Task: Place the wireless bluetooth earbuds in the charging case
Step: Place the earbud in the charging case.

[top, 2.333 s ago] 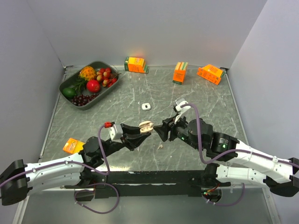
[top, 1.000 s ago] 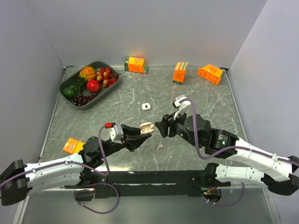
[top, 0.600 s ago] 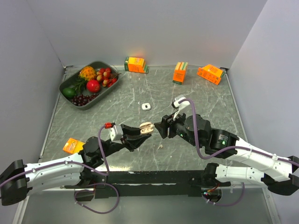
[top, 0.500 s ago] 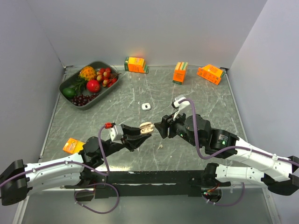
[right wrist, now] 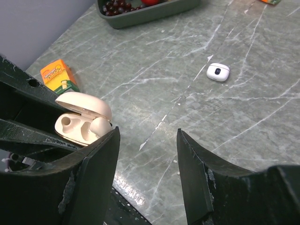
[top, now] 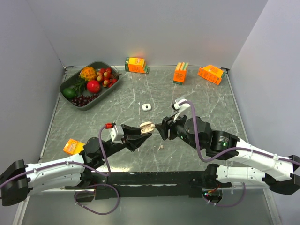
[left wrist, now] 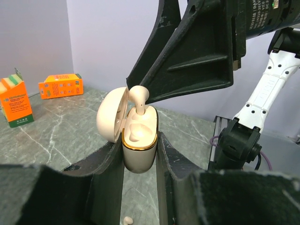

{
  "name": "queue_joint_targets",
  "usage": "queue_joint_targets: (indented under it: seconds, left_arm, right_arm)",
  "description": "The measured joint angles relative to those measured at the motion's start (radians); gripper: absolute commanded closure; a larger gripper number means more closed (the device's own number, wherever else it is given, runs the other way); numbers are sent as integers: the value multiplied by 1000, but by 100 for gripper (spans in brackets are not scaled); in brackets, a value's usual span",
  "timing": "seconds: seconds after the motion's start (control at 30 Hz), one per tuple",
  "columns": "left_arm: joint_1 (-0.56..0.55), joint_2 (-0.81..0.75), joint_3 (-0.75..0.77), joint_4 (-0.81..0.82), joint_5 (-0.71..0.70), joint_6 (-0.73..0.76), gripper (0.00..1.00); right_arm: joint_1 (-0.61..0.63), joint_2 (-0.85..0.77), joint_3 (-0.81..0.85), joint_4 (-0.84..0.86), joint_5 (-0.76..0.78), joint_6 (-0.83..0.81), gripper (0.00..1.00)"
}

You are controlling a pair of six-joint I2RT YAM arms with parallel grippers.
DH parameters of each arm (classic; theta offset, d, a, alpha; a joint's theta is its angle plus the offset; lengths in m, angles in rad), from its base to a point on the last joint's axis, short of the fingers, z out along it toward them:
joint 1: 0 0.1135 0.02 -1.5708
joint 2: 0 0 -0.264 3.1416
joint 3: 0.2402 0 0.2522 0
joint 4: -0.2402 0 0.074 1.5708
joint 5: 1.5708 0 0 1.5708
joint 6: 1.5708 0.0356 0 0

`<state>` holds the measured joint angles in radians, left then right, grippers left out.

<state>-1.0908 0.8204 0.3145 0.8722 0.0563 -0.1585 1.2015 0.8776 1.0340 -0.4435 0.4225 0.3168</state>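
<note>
Clearly the left end effector (top: 143, 132) is clamped on the case (left wrist: 138, 152), one finger pressed flat against each side of its lower body. The case stands upright in that grip with its mouth facing up along the fingers. Its lid is swung open and leans away to the left in the left wrist view.

One earbud (left wrist: 138, 97) sits in the far socket of the case. Its long axis runs upright in line with the case body, the rounded head on top and the narrow end down in the socket. The head stands proud of the gold rim, and the socket beside it is empty.

The right end effector (right wrist: 147, 136) faces the case from the opposite side with its fingers spread apart and nothing between them. In the left wrist view one of its dark fingers looms just behind and above the seated earbud. Whether it touches the head cannot be told.

A second, tiny beige earbud (top: 161, 146) lies on the tabletop (top: 206, 101) just nearside and right of the case. A small white earbud (right wrist: 218, 71) case lies beyond the held one, well apart from it.
</note>
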Motion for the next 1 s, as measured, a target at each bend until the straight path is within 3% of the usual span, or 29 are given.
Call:
queue_joint_targets:
  seconds: [1.0]
  left_arm:
    - [0, 17, 0, -4, -16, 0, 99]
  right_arm:
    - [80, 28, 47, 2, 10, -6, 37]
